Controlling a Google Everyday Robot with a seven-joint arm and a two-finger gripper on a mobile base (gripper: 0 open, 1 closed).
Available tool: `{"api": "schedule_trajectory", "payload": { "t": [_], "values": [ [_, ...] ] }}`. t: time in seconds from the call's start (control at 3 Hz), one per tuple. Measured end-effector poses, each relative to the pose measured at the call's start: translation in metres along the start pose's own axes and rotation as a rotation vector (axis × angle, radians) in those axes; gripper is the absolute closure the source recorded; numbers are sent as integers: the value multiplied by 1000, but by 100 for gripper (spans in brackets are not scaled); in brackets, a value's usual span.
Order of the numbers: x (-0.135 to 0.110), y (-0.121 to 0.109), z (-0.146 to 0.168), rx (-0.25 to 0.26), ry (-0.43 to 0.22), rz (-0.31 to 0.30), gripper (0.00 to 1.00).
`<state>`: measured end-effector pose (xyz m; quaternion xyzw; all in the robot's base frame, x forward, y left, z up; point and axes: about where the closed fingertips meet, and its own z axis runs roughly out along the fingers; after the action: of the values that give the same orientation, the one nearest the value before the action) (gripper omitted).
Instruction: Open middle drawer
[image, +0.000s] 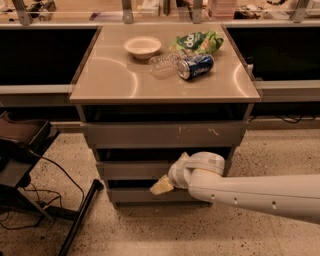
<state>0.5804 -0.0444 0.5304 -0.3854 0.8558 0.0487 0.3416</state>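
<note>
I see the gripper (162, 186) lower centre of frame, at the bottom edge of the middle drawer (132, 170); contact I cannot confirm | arm (260, 192) enters from lower right | on the cabinet top (110, 75), upper centre: bowl (143, 46), clear bottle (162, 64), blue can (196, 66) on its side, green bag (197, 40).
</note>
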Motion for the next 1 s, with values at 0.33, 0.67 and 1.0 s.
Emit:
{"api": "schedule_trajectory", "payload": {
  "t": [0.33,0.67,1.0],
  "values": [
    [-15,10,45,1,-27,-46,0],
    [-14,7,51,21,-41,-110,0],
    [-11,5,68,1,-49,-73,0]
  ]
}}
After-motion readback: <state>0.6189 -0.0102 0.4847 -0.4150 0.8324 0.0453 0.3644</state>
